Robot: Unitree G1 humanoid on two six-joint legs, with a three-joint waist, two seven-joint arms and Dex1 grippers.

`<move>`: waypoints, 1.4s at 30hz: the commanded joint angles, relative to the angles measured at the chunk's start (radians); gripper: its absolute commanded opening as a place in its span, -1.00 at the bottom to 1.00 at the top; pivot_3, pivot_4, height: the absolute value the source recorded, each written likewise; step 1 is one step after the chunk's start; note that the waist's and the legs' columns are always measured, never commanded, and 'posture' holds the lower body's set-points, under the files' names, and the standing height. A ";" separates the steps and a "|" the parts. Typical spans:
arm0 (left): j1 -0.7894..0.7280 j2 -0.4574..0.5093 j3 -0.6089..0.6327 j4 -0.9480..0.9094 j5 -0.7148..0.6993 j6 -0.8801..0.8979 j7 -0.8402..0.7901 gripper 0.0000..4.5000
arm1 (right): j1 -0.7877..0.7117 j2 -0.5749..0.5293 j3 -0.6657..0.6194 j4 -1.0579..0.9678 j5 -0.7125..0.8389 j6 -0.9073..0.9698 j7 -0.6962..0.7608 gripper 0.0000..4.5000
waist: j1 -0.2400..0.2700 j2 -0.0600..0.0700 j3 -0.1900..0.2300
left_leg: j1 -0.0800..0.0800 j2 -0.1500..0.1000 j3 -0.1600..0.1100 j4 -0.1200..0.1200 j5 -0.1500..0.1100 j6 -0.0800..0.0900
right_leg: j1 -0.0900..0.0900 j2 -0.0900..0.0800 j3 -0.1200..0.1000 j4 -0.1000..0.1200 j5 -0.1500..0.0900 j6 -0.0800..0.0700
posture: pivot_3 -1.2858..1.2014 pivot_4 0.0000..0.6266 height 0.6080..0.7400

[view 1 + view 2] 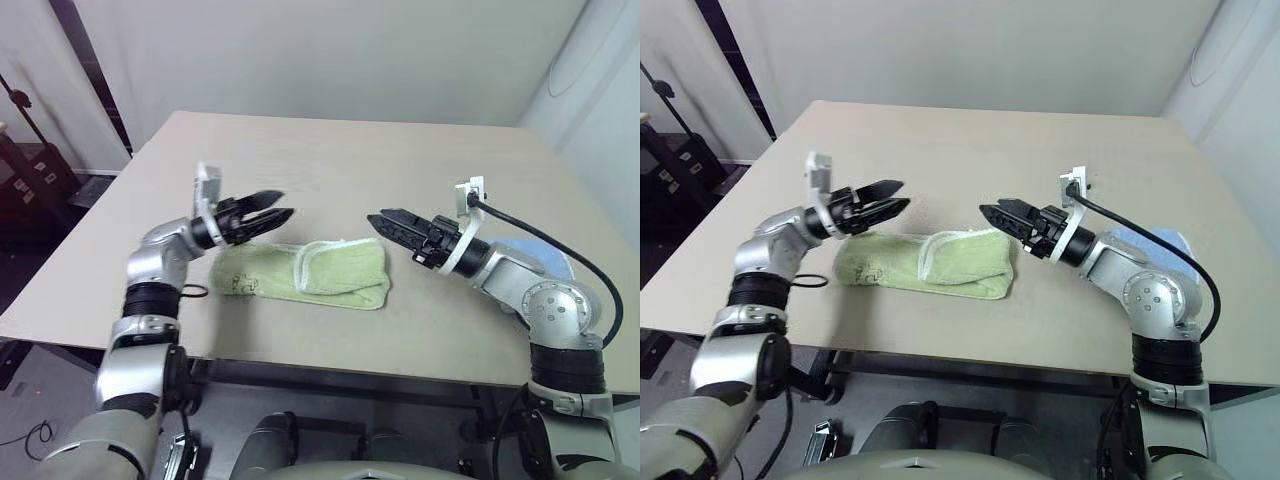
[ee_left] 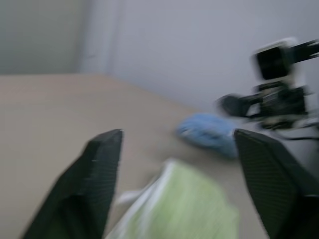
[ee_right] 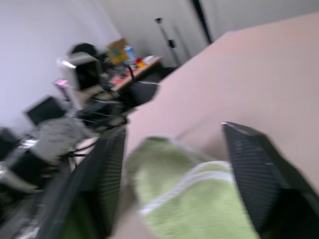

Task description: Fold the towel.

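The light green towel lies folded into a short thick bundle near the table's front edge, white edging showing across its middle and a small dark doodle at its left end. My left gripper hovers open just above the towel's left end, pointing right. Above the towel's right end my right gripper points left toward it, also open. Neither touches the cloth. In the right wrist view the towel lies below the spread fingers, with nothing between them.
A smaller light blue towel lies bunched behind my right arm near the table's right edge. The wooden table stretches back to a white wall. A black cable loops by my left forearm at the front left edge.
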 commanded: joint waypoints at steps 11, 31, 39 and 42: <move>0.111 -0.061 -0.227 0.113 0.184 -0.202 -0.007 -0.99 | 0.021 0.097 0.218 0.300 -0.401 -0.289 0.050 -1.00 | -0.024 0.002 0.000 | 0.004 0.002 -0.002 0.007 -0.001 -0.002 | 0.001 0.003 0.002 0.010 -0.001 -0.006 | 0.03 -1.00 0.52; 0.141 0.108 -0.112 -0.118 -0.016 0.120 -0.112 -0.60 | 0.038 0.076 0.096 0.145 -0.337 -0.176 0.140 -0.83 | -0.030 0.007 -0.003 | -0.001 0.001 -0.007 0.007 -0.001 -0.002 | -0.005 0.005 0.003 0.010 0.000 -0.007 | 0.03 -1.00 0.52; 0.282 0.388 0.109 -0.280 -0.203 0.512 0.007 0.68 | 0.056 0.090 0.078 0.036 -0.237 -0.070 0.130 0.40 | -0.048 0.009 -0.002 | 0.000 0.001 -0.009 0.006 -0.002 -0.003 | -0.005 0.005 0.004 0.010 -0.001 -0.008 | 0.03 -1.00 0.52; 0.360 0.468 0.148 -0.318 -0.230 0.656 0.083 1.00 | 0.041 0.112 0.086 0.052 -0.234 -0.042 0.106 0.90 | -0.045 0.010 -0.002 | 0.000 0.000 -0.009 0.006 -0.002 -0.004 | -0.006 0.003 0.006 0.010 -0.001 -0.008 | 0.03 -1.00 0.52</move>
